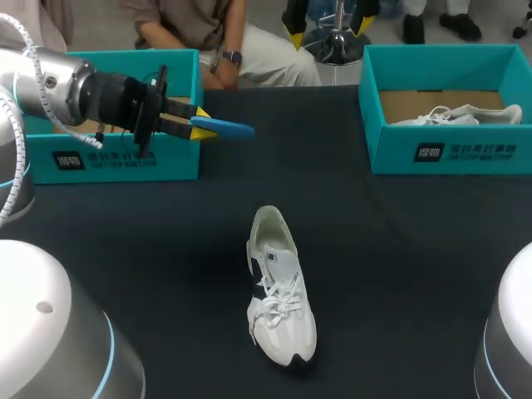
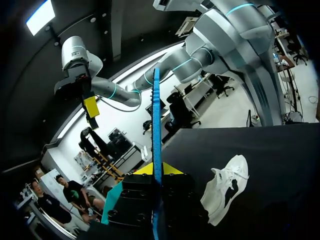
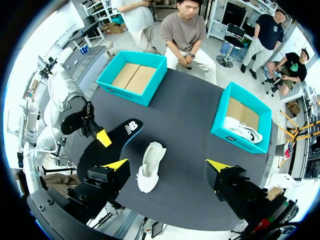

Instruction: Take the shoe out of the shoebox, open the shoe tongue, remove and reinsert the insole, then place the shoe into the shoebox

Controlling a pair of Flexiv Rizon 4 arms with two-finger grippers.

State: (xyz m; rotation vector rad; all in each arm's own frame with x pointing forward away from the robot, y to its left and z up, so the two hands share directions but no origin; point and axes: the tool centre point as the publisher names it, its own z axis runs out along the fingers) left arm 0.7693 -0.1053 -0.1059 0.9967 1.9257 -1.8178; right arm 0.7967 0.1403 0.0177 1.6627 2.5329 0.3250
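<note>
The left hand (image 1: 199,123) was closed on the side edge of the insole (image 1: 223,127), which projected from the fingers towards the right edge, blue underside showing. This hand hung over the far-left part of the desk (image 1: 399,249), just in front of the left shoebox (image 1: 116,158).

The shoe (image 1: 281,287) lay upright mid-desk, well apart from the hand, towards the near edge and to its right. Its long axis ran far edge to near edge, with the toe at the near end and the heel opening facing the far edge.

The right hand (image 3: 167,165) was wide open and empty, high above the desk. The left hand was judged nearer to the shoe. The surface was dark and matte, with room all round the shoe. The right shoebox (image 1: 449,154) held a second shoe (image 1: 453,115).
</note>
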